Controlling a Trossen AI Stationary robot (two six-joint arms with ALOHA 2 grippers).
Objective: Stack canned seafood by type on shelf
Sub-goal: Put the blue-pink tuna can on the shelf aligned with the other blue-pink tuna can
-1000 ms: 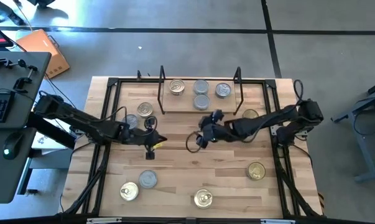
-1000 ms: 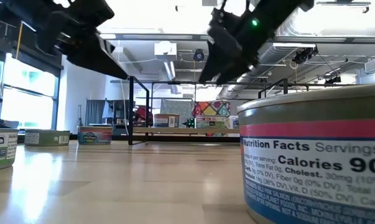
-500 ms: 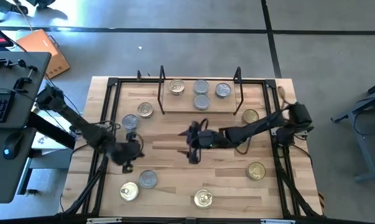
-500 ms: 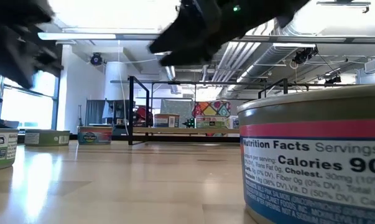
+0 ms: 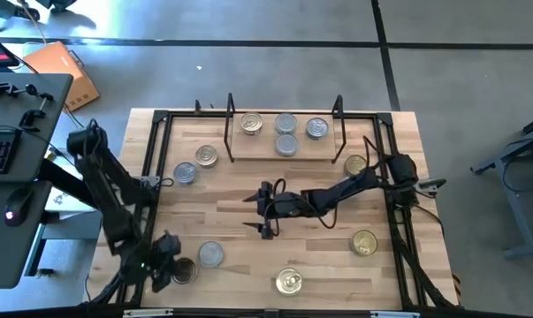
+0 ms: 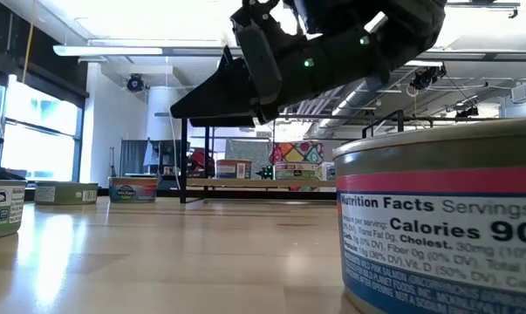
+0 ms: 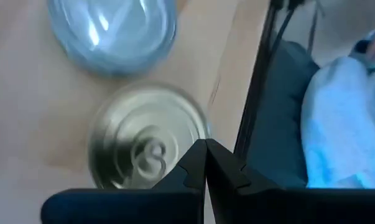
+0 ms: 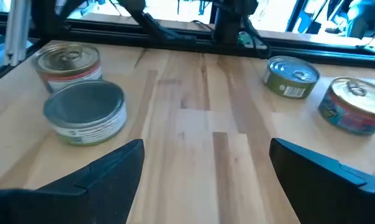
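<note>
High view: light-wood table [image 5: 239, 181] on grey concrete floor [image 5: 248, 75].

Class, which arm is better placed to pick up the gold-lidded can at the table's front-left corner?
Left. Its gripper hangs shut right beside that can; the right gripper is open at mid-table.

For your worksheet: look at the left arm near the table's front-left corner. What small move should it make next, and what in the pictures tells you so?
Probably open the left claw and lower it around the gold-lidded can. In the left wrist view its fingers meet, shut and empty, just above that can, which stands beside a silver-lidded can. The right claw hangs open over bare table at mid-table.
</note>
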